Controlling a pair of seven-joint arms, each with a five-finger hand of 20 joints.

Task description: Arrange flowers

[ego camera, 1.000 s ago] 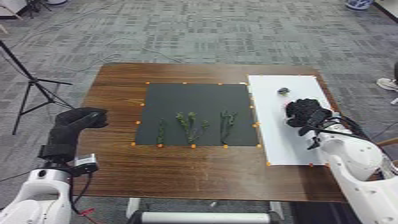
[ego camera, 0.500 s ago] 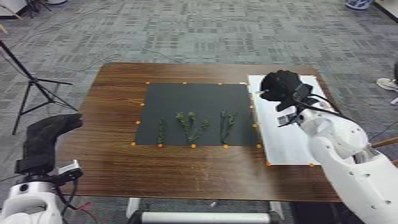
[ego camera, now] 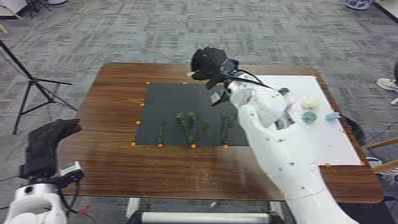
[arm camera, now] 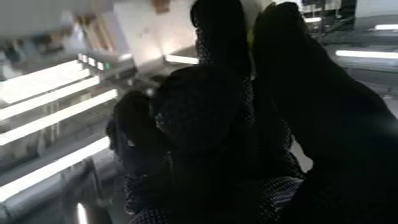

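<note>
Right hand moved from white sheet to dark mat's far edge, apparently pinching pale flower; left hand relaxed. Green stems laid; blooms remain.

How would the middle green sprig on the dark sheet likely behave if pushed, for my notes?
The sprig has thin stems, so it is probably light and may slide over the dark sheet at a slight push. Lying flat with forked branches, it would likely swivel rather than roll. Its slender tips might bend.
</note>
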